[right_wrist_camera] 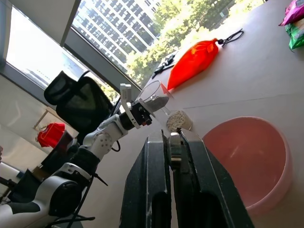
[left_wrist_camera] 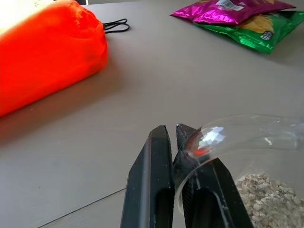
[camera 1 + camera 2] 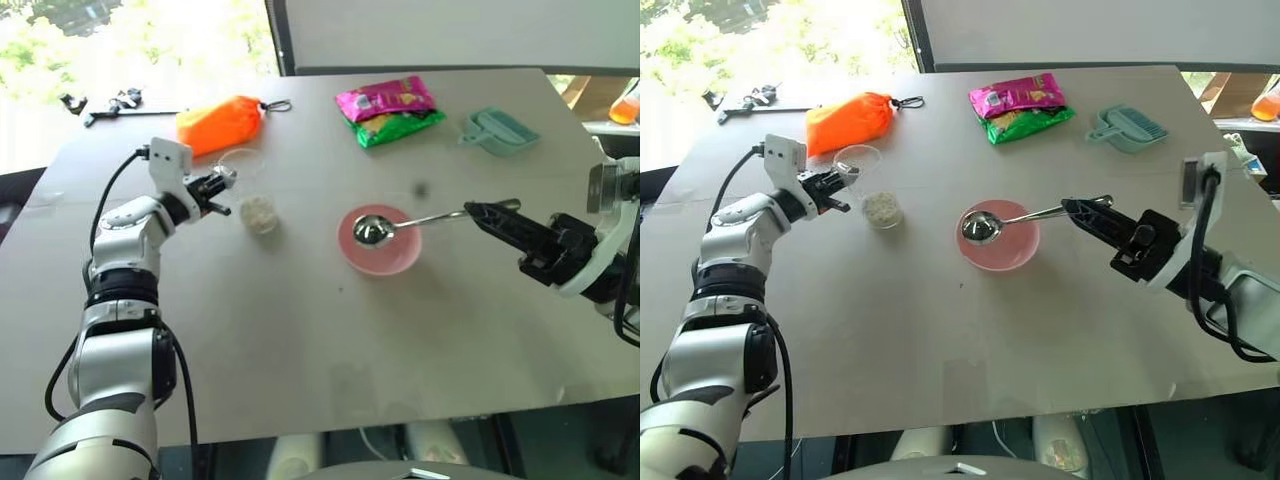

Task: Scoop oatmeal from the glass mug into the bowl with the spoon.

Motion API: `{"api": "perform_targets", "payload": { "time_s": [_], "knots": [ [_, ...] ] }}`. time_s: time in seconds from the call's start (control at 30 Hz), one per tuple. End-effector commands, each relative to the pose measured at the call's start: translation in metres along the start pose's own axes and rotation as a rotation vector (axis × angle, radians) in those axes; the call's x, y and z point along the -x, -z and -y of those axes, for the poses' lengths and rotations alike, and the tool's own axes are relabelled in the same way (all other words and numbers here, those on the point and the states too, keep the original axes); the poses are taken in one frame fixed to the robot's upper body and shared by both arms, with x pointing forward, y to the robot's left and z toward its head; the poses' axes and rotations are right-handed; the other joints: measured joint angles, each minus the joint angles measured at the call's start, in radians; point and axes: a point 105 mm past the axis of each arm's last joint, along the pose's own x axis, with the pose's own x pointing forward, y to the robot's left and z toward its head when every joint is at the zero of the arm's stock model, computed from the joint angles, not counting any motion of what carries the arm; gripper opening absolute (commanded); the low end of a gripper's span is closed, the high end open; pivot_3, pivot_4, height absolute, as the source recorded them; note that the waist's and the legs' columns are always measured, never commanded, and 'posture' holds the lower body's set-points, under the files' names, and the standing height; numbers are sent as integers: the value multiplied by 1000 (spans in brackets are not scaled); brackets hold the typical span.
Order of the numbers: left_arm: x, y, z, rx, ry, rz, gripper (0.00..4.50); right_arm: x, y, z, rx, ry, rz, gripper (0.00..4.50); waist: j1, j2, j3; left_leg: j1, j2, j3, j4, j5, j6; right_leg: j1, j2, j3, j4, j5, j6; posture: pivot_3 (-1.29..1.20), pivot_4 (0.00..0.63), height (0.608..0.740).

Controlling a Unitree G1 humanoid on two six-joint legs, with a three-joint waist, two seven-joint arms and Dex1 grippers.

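Head views: left hand (image 3: 843, 189) at the left of the desk (image 3: 300, 350), fingers pinched on the glass mug (image 3: 252, 190), at the rim on its left side. Mug upright, mouth up, oatmeal (image 3: 260, 212) in its bottom. To the right, near the desk's middle, the pink bowl (image 3: 385, 258). Above it the spoon (image 3: 400, 225), its head over the bowl's left part and its handle running right into the right hand (image 3: 492, 212), fingers pressed together on the handle's end. Along the far edge: orange pouch (image 3: 220, 123) behind the mug, snack bags (image 3: 390, 108) farther right, teal scoop (image 3: 497, 130) at far right.

Left wrist view: two black fingers (image 2: 152, 180) closed on the curved glass rim (image 2: 228, 135), flakes of oatmeal (image 2: 266, 199) in the glass just past them. Orange pouch (image 2: 42, 61) beyond, snack bags (image 2: 242, 19) farther off.

Right wrist view: right hand's fingers (image 1: 152, 190) tight on the spoon handle (image 1: 175, 152). Pink bowl (image 1: 247, 156) just beside them, empty as far as visible. Beyond it the upright mug (image 1: 156, 100) with oatmeal (image 1: 177, 118), gripped by the left hand (image 1: 145, 114), and the orange pouch (image 1: 194, 61) behind.
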Motion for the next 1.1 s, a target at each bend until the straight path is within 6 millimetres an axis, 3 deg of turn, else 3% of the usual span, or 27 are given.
{"api": "perform_targets", "payload": {
  "time_s": [0.03,0.27,0.57,0.77,1.1],
  "knots": [
    [10,-8,-5,-16,-32,30,283,0,-4,-8,29,-32,15,0,1,0,0,0,0,0,0,0,0,0,0,0,0,0,0,0,150,740],
    [26,-11,0,1,-77,73,129,0,-3,-6,39,-38,8,0,0,0,0,0,0,-1,0,0,0,0,0,-1,0,0,0,0,150,740],
    [40,-54,38,-91,-82,232,129,-17,-21,-11,110,-58,61,0,12,0,0,-2,0,-3,1,0,0,0,-1,-3,-1,0,0,0,150,740],
    [20,-85,72,-295,-46,307,129,-46,-37,-22,191,-114,101,0,10,0,0,-2,-1,-2,1,1,0,0,-1,-3,0,0,0,0,150,740],
    [-13,-86,107,-440,48,311,129,-91,-45,-28,349,-105,117,0,3,0,0,-3,-1,-2,0,1,0,0,-1,-4,-1,0,0,0,150,740]
  ]
}}
